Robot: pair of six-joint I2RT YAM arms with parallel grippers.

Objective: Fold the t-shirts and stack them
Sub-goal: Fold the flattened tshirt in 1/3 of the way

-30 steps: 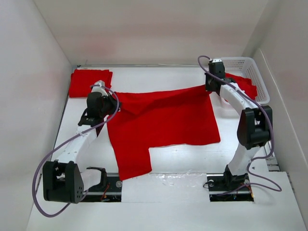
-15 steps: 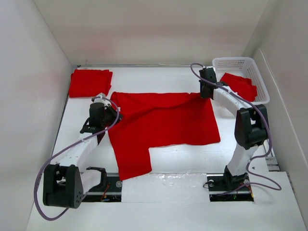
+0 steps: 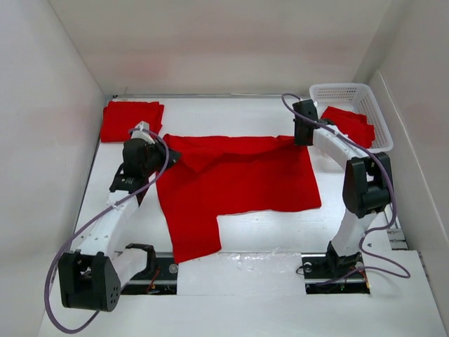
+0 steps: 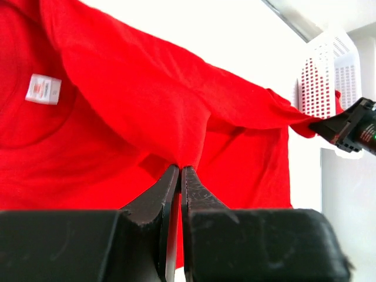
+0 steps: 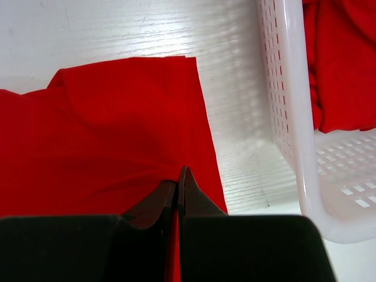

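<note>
1. From above, a spread t-shirt (image 3: 238,179) lies across the middle of the table (image 3: 280,239), with one flap reaching toward the near edge. The left gripper (image 3: 170,156) is at its far left corner and the right gripper (image 3: 303,137) at its far right corner. The far edge is raised a little between them. A folded t-shirt (image 3: 131,119) sits in the far left corner, close beside the spread one. A third t-shirt (image 3: 349,123) lies crumpled in the white basket (image 3: 351,90) at far right.
2. In the left wrist view, the left gripper's jaws are pinched together on a fold of the spread t-shirt. The cloth rises in a taut ridge that runs across to the right gripper beside the basket. A white label (image 4: 44,89) shows inside the collar.
3. In the right wrist view, the right gripper's jaws are closed tight with red cloth nipped between them. The corner of the spread t-shirt rests on the table near the basket wall, with bare table between. The third t-shirt shows inside the basket.
</note>
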